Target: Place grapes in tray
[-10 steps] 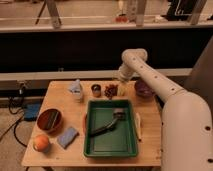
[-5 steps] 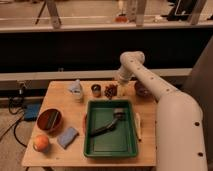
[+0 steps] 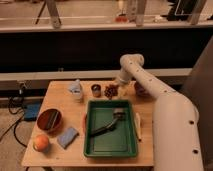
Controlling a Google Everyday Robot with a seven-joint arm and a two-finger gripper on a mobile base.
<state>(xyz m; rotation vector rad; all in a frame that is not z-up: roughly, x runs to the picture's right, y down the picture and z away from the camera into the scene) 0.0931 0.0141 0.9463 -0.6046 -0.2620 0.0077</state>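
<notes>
The gripper (image 3: 119, 81) hung at the far edge of the table (image 3: 60, 100), at the end of the white arm (image 3: 150, 87) that bent down from its elbow. Whether it was spread or pressed together could not be told. The grapes (image 3: 111, 91) lay on the tabletop just beside it, a little nearer the camera and to the left; contact between the two could not be made out.

The grapes were a small, bumpy cluster of dark reddish-brown berries. They sat outside the tray (image 3: 95, 145), just past its far rim, between a small dark cup (image 3: 96, 90) on the left and a dark purple bowl (image 3: 141, 90) on the right, the bowl partly hidden by the arm.

The tray was green and rectangular with a raised rim, and held a dark long-handled tool (image 3: 107, 125). A pale stick (image 3: 138, 125) lay along its right side. Farther left stood a reddish-brown bowl (image 3: 49, 120), a blue sponge (image 3: 68, 136) and an orange fruit (image 3: 41, 142).
</notes>
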